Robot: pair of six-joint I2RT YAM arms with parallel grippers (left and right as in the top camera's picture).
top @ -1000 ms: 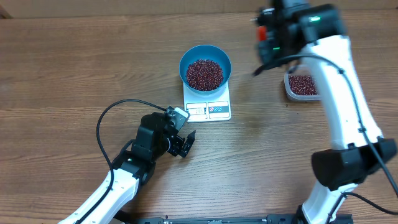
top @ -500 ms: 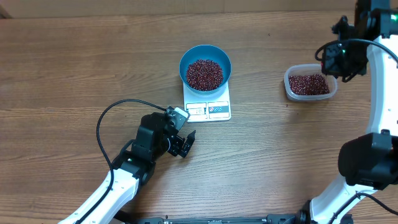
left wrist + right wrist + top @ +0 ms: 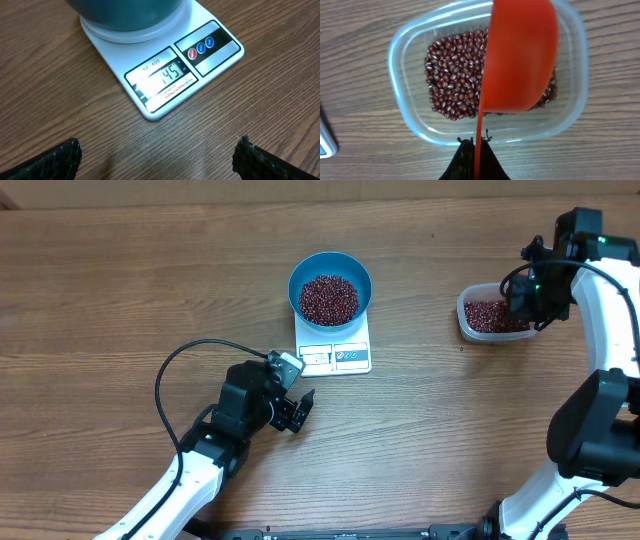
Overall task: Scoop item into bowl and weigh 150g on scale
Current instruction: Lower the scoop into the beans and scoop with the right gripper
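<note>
Since the small flat white kitchen scale (image 3: 335,357) is seen from overhead to carry the round teal-blue bowl (image 3: 293,285) with its heap of small dark maroon beans (image 3: 330,298), attention is drawn to the clear rounded-rectangular plastic tub (image 3: 463,320), which lies well apart to the robot's right on the brown wooden table (image 3: 120,270). The right pincer (image 3: 522,298) is poised over that tub, the left pincer (image 3: 300,410) is placed near the scale's display edge, and nothing lies between tub and bowl. From the left wrist, the left pincer's black fingers (image 3: 55,160) are seen spread wide with nothing between them and aimed at the scale, whose display is read as 145, so a small top-up is judged to be needed. From the right wrist, the right pincer is seen closed together on the thin handle of a red-orange plastic scoop (image 3: 520,55). The handle runs straight out from the pincer across the tub's shorter width, and the cup is held over the beans in the tub; whether it touches them cannot be told. The right arm is plainly the nearer for the coming dip, and only the tub's near wall is judged to stand in the way.
</note>
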